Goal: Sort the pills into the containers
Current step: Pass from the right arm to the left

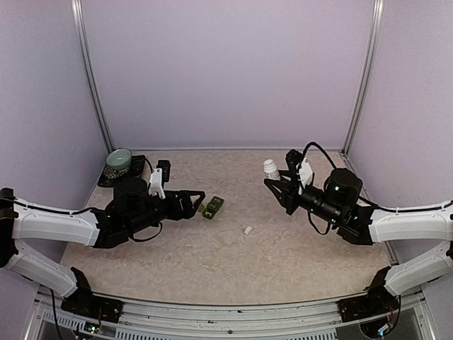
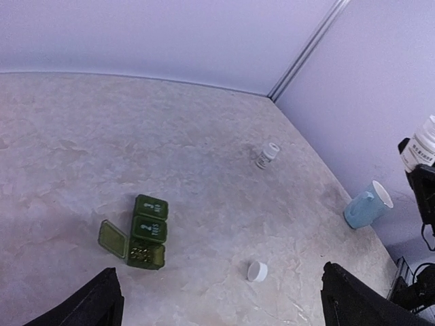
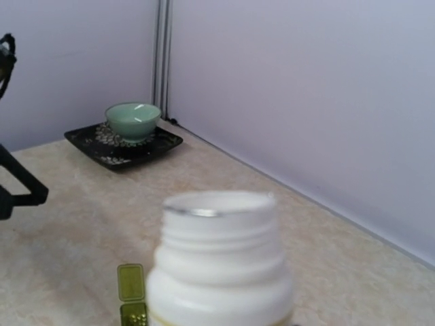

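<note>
Step in hand, I judge: handing the bottle from right gripper to left. My right gripper (image 1: 279, 183) is clamped on the uncapped pill bottle (image 3: 219, 265). My left gripper (image 1: 195, 201) gapes fully, empty, beside the mid-table containers (image 2: 146, 232), end compartment open. Next: take the bottle with the left, then let go with the right.

Top cam's up high at the near side, looking down on the table (image 1: 212, 248). Left wrist cam faces right, right wrist cam faces left, jammed against a white bottle (image 3: 217, 265). All three catch the green pill box (image 1: 212, 207).
</note>
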